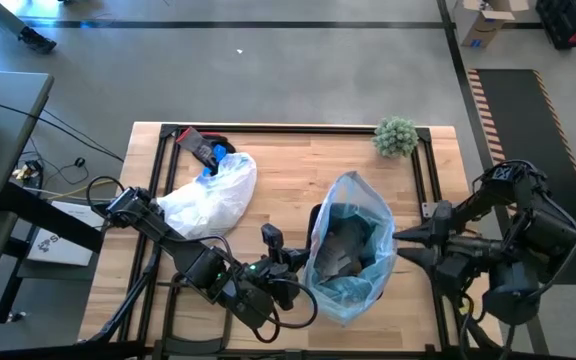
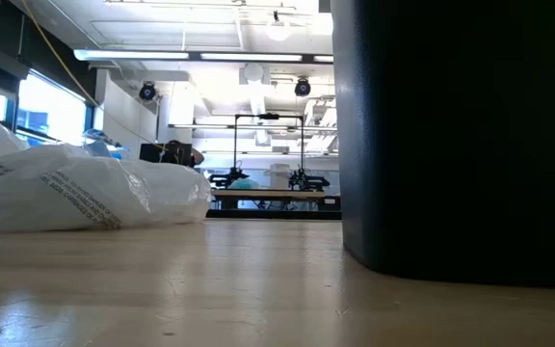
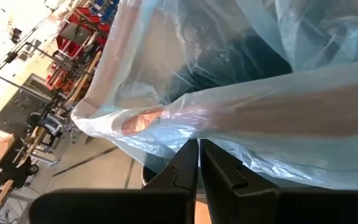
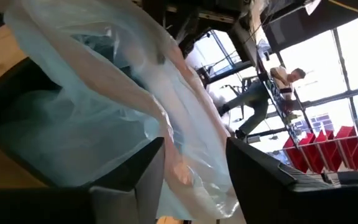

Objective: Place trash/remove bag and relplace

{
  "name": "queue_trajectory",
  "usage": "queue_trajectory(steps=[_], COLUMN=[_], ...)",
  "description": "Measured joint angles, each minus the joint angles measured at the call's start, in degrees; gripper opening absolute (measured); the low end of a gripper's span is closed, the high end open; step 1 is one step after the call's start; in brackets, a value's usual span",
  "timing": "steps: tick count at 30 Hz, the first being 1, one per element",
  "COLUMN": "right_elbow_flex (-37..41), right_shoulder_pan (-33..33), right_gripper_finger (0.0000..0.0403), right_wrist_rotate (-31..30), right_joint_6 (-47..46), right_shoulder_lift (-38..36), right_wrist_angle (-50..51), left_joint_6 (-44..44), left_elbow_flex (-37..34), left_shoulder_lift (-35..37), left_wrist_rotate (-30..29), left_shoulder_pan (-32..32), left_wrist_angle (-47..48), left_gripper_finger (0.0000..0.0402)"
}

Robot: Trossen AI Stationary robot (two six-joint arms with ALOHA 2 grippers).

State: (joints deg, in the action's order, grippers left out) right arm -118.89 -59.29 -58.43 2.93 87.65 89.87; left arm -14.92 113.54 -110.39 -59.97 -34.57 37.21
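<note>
The light-blue bag is being worked free of a dark bin standing right of centre on the wooden table, its mouth gathered upward and crumpled trash seen through the film. The step in hand is judged to be the removal of the filled liner, with replacement not yet begun.

The left claw is placed at the bag's left rim, near the table's front edge, and is clenched on a fold of the blue film, the fingers pressed together with plastic pinched between them. The right claw is held at the bag's right side, released, its fingers spread with the film lying loosely in the gap and not yet gripped.

The next move is judged to call for the right claw to be closed on the rim, so that both sides can be lifted together and the thin film is not torn or the contents spilled.

A whiter plastic bag lies to the left, well apart from the bin; rows of small dark print are carried on its side in the low view, too fine to be read. A small green plant is set at the far right corner.
</note>
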Motion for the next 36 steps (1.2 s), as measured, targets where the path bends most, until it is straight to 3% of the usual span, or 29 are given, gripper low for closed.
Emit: queue_trajectory(steps=[12, 21, 24, 30, 36], right_elbow_flex=[0.6, 0.6, 1.6, 3.3, 0.3], right_shoulder_pan=[1.2, 3.1, 3.4, 3.7, 6.1], right_gripper_finger=[0.0097, 0.0006, 0.0004, 0.0, 0.0], right_wrist_rotate=[3.4, 2.7, -3.9, -30.0, -31.5], right_joint_6=[0.4, 3.2, 6.1, 17.9, 30.2], right_shoulder_lift=[-0.1, 0.0, 0.0, 0.2, 0.1], right_wrist_angle=[0.1, 0.2, 0.2, -1.5, -14.9], left_joint_6=[2.4, 2.4, 2.4, 2.4, 2.4], left_elbow_flex=[-0.3, -0.2, -0.2, -0.2, -0.2], left_shoulder_lift=[0.0, 0.0, 0.0, 0.0, 0.0], left_wrist_rotate=[1.4, 2.4, 2.5, 2.4, 2.2], left_shoulder_pan=[0.0, 0.0, 0.0, 0.0, 0.0], left_wrist_angle=[1.2, 1.1, 1.1, 1.1, 0.9], left_gripper_finger=[0.0, 0.0, 0.0, 0.0, 0.0])
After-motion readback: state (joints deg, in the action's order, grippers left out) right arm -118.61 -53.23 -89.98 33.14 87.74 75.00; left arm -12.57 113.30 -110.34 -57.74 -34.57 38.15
